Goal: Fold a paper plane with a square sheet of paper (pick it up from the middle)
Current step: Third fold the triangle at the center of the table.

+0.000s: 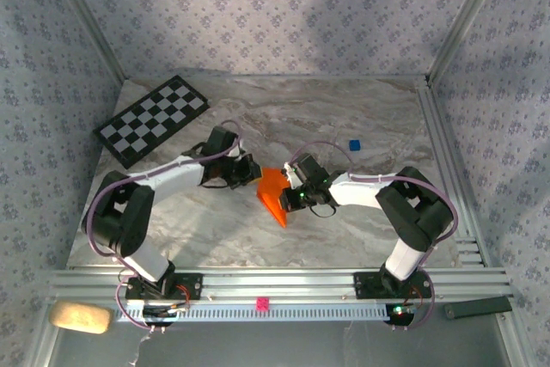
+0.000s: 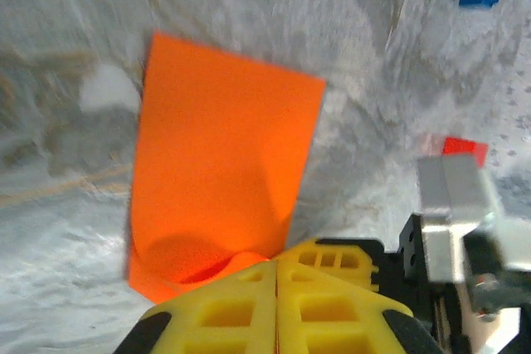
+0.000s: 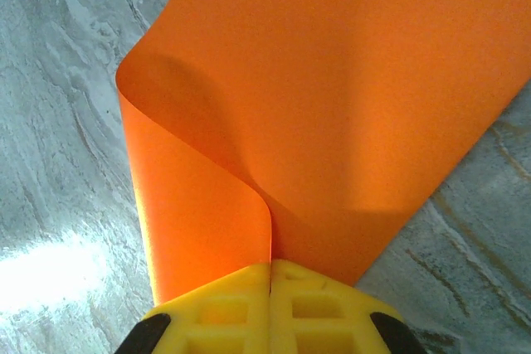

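No text or label can be read.

Both arms bent inward, left gripper (image 1: 250, 171) jaws together, right gripper (image 1: 289, 198) pinching sheet (image 1: 272, 191), wrists angled down.

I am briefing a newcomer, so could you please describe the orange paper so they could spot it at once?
On the marble table, look at the middle. The orange paper stands curled there, pinched by the right pincer. It is bright, plain and far larger than the blue cube behind.
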Motion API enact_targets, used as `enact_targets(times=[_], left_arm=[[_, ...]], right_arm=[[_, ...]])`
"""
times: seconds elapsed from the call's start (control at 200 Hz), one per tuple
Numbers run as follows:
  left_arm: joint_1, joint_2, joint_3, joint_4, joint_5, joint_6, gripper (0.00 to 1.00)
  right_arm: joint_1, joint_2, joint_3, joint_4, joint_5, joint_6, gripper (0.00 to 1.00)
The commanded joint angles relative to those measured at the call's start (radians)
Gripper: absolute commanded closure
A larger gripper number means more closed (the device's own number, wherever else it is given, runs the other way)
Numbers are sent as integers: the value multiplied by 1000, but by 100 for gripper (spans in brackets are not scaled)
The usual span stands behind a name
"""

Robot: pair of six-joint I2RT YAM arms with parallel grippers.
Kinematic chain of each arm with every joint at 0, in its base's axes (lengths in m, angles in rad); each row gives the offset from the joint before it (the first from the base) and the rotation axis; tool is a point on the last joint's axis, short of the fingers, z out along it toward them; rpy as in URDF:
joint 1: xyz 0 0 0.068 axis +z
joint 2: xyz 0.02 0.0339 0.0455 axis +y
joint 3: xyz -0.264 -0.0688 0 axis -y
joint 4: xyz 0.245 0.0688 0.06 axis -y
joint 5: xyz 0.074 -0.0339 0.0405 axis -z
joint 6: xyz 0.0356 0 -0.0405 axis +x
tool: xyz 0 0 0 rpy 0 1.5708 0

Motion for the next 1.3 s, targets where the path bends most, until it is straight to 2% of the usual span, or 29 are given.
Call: enact_targets(times=[0.0, 0.11, 0.37, 1.294], left_arm=[[-28, 3, -87, 265, 146, -173, 96], [-62, 11, -111, 269, 126, -181, 100], [-69, 35, -175, 312, 112, -225, 100], [-69, 110, -155, 225, 71, -142, 100]], right_arm=[[7, 36, -9, -31, 25, 17, 96], [7, 39, -19, -22, 30, 27, 96], [10, 54, -10, -16, 33, 32, 96], [15, 56, -1, -37, 45, 29, 96]])
